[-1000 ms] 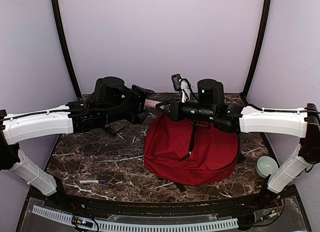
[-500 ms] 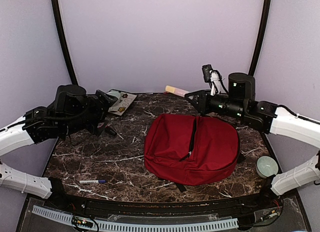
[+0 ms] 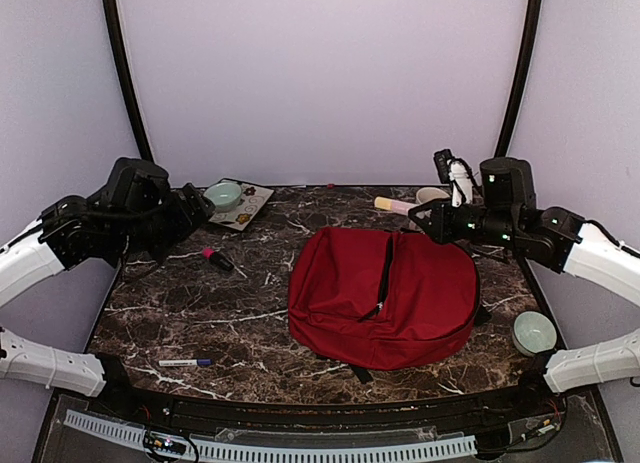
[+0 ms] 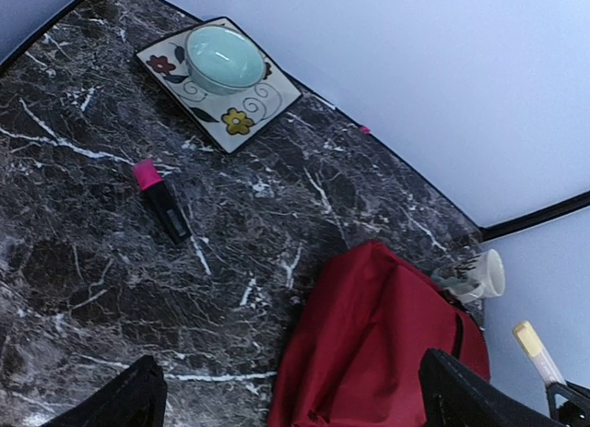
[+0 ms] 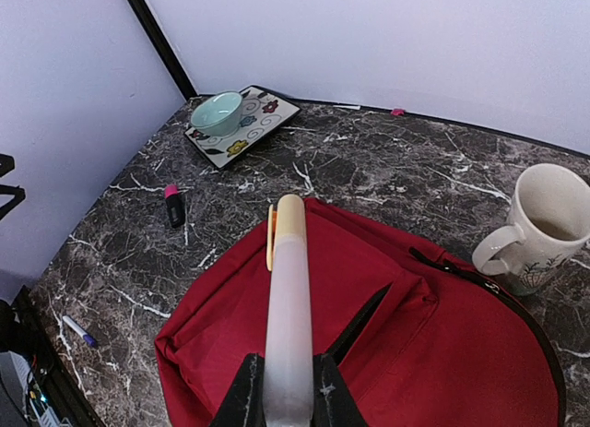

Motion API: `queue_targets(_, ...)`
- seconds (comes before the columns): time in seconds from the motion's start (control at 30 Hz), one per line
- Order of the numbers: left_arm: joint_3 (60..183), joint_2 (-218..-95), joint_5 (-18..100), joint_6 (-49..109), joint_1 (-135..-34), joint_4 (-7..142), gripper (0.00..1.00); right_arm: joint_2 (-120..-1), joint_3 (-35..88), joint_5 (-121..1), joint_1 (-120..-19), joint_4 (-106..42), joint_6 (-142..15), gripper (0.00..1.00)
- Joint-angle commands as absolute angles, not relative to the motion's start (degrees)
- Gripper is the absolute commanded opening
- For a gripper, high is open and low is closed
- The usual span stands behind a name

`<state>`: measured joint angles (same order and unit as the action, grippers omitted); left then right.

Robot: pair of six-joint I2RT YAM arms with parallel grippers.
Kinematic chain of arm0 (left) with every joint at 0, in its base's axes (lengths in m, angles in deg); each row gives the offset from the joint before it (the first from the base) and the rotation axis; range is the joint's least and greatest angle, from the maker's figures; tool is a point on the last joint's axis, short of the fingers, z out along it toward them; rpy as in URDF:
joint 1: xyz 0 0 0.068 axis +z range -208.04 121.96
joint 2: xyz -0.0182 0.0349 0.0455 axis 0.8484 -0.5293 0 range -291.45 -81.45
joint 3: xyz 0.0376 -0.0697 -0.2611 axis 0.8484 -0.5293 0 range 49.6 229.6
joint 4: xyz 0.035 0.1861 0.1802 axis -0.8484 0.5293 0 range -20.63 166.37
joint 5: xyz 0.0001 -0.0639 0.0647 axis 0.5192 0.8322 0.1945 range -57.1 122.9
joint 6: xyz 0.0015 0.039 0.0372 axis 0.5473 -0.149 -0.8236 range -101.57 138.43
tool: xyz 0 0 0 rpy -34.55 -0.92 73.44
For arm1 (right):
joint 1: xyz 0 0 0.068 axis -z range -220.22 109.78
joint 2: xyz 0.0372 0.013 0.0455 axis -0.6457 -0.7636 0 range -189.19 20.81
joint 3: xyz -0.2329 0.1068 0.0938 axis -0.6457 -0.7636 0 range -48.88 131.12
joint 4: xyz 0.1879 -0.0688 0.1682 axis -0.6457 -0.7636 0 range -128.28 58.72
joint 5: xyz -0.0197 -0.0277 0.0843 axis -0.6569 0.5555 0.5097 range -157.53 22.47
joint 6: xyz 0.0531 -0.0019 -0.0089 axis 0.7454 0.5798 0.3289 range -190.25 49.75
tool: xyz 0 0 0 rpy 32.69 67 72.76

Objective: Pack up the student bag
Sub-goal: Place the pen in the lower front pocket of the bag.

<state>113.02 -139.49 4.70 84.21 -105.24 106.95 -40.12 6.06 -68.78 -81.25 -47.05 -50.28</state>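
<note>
- Nearest, a white slotted strip [image 3: 300, 450] runs along the front of the rig, just below the near edge of the tabletop [image 3: 200, 308], which is dark marble with white veins.
- By the near-left corner lies a blue-capped marker [image 3: 185, 363]; at the right edge, toward the near side, sits a pale green bowl [image 3: 533, 333].
- The student bag [image 3: 385, 298] lies flat right of the middle, red, with a dark zip line running near to far along its top.
- Left of the bag, a pink-capped marker [image 3: 217, 259] lies on bare marble.
- The left fingers [image 4: 138, 399] stand wide apart and hold nothing, raised over the left edge.
- The right fingers [image 5: 244, 399] are pinched narrow on a pale tube [image 5: 288, 307] with a cream cap, held above the bag's far part.
- In the far-left corner a flowered square plate [image 4: 249, 109] carries a second green bowl [image 4: 224, 58]; toward the far-right corner stands a white mug [image 5: 539, 224].
- Plain lilac walls [image 3: 320, 73] close the far side and both flanks, with black posts [image 3: 125, 83] at the corners.
</note>
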Motion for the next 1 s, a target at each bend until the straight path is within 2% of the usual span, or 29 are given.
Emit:
queue_targets(0.0,117.3,-144.0,11.3,73.8,-100.4,114.8,0.98,-38.6,5.7,-67.3,-80.1,-50.2,-50.0,0.0)
queue_targets(0.37,116.8,-150.8,23.5,68.8,-97.4,113.2,0.98,-40.1,8.5,-66.9,-76.3,-61.2,-45.6,0.0)
queue_targets(0.63,116.1,-152.5,25.8,68.0,-97.5,111.5,0.98,-41.9,8.9,-63.5,-75.1,-65.0,-43.3,0.0)
queue_targets(0.97,114.9,-152.1,26.8,67.6,-97.4,110.7,0.98,-45.5,8.2,-55.8,-75.1,-61.5,-41.1,0.0)
